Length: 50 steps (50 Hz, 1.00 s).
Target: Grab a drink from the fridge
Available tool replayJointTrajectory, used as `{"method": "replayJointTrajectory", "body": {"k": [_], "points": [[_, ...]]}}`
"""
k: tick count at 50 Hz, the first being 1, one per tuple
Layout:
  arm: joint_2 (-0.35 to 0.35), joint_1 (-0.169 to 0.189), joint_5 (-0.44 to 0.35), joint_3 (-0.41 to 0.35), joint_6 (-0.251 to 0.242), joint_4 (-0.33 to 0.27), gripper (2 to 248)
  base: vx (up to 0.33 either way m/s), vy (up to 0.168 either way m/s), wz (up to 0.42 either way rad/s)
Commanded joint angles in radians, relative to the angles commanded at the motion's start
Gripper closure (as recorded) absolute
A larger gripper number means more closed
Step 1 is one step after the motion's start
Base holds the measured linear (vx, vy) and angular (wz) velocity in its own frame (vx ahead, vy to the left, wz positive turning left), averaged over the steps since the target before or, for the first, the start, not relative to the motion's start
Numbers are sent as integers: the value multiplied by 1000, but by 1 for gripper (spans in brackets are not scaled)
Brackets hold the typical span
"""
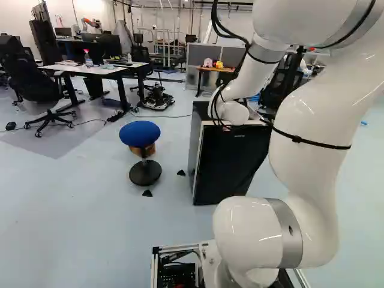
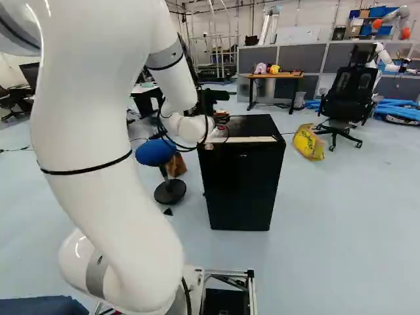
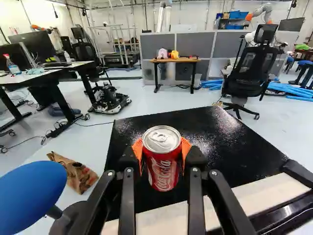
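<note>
In the right base view my gripper (image 2: 222, 121) is over the left part of the top of the black fridge (image 2: 241, 184), partly hidden by the wrist and cables. The wrist view shows the gripper (image 3: 162, 154) shut on a red drink can (image 3: 164, 166), an orange pad against either side. The can is upright, its silver lid and tab facing the camera. Beneath it lies the fridge's glossy black top (image 3: 215, 129); whether the can touches it I cannot tell. The fridge's front looks closed in the right base view.
A blue stool (image 1: 140, 135) stands beside the fridge, with a brown paper bag (image 3: 74, 172) near it. Farther off are a yellow bag (image 2: 307, 142), a black office chair (image 2: 350, 92), desks (image 1: 99, 69) and a small wooden table (image 2: 272, 76). Another robot (image 2: 392, 20) is at the back.
</note>
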<state>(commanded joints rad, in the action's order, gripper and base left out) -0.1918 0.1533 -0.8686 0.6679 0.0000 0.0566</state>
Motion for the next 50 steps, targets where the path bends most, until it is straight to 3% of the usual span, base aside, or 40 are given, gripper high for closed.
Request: {"method": "replayJointTrajectory", "body": {"k": [50], "points": [[308, -100, -3, -379, 0, -37, 153, 0, 0, 0]]}}
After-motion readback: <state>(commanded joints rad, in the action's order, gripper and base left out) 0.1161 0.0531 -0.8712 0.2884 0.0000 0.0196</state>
